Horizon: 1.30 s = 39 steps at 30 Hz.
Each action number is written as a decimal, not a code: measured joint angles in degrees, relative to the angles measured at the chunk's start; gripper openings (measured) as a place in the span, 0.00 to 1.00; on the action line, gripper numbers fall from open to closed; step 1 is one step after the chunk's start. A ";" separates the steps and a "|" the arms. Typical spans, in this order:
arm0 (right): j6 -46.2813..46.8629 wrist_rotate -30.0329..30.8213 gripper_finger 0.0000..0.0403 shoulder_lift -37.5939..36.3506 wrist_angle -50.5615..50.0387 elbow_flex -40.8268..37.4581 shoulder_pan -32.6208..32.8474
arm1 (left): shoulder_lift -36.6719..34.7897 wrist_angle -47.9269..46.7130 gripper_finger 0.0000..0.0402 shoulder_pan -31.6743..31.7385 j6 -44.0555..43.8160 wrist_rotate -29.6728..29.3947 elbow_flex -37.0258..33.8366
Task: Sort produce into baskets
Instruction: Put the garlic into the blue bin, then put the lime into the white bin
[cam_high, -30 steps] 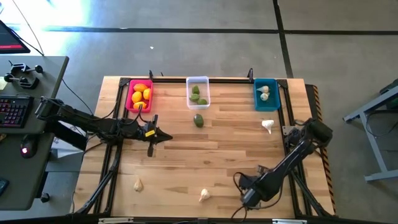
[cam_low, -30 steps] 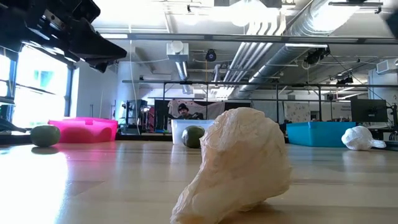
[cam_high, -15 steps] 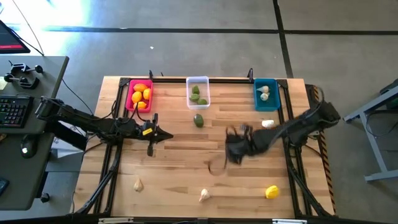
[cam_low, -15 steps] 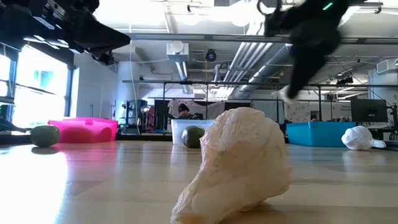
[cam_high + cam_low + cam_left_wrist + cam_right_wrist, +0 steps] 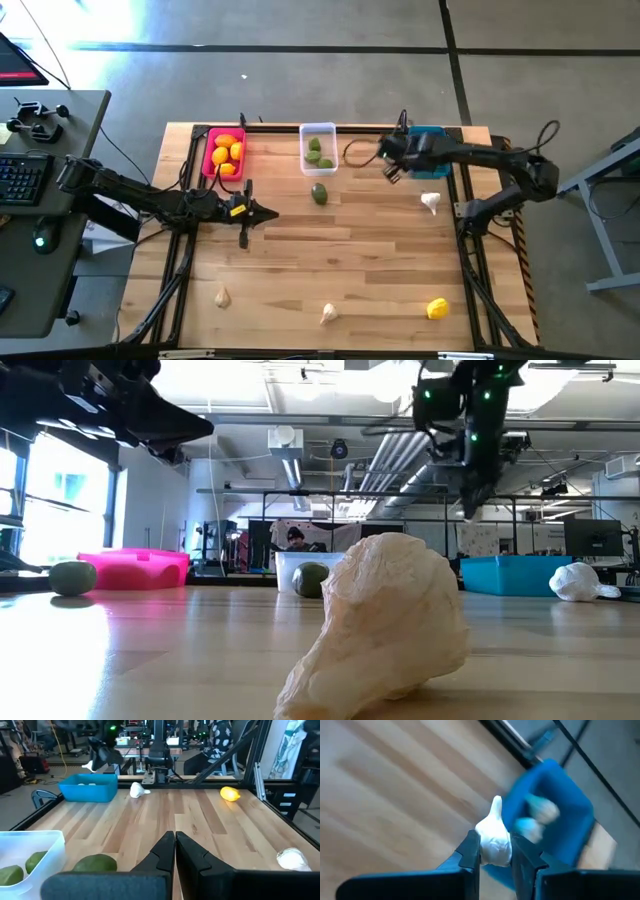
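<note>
My right gripper (image 5: 389,163) is shut on a whitish garlic bulb (image 5: 493,839), high over the table just left of the teal bin (image 5: 428,165), which holds garlic bulbs (image 5: 540,813). My left gripper (image 5: 252,213) is shut and empty, over the table's left middle. The pink bin (image 5: 223,153) holds orange and yellow fruits. The clear bin (image 5: 318,147) holds green ones. Lying loose on the table are a green fruit (image 5: 319,193), a garlic bulb (image 5: 430,202) near the teal bin, two garlic bulbs (image 5: 222,297) (image 5: 328,314) and a yellow fruit (image 5: 436,308) near the front edge. My right gripper pinches the garlic bulb's round body (image 5: 485,846) between its two fingers, one on each side. The bulb's pointed stem (image 5: 496,804) sticks out beyond the fingertips. The bulb is lifted clear of the table and the bin.
A black frame rail (image 5: 350,127) runs along the table's far edge behind the bins. A desk with a keyboard (image 5: 25,180) stands left of the table. The low view has one garlic bulb (image 5: 380,625) close in front of it.
My right gripper has swept from the table's near right edge up and across to the far edge, beside the teal bin. Its move uncovered the yellow fruit near the front edge. My left gripper has kept still.
</note>
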 joint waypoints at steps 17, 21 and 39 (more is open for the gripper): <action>-1.21 -6.55 0.15 0.07 16.02 -18.65 -19.61 | 0.00 -0.09 0.00 0.00 -0.07 0.02 0.00; -0.90 -6.40 0.22 0.07 17.31 -19.06 -20.43 | 0.00 -0.12 0.00 -0.03 -0.44 0.16 0.00; -1.35 -1.77 0.37 -7.92 16.10 -9.59 -9.71 | 0.24 -4.26 0.00 0.00 -0.51 0.24 -0.04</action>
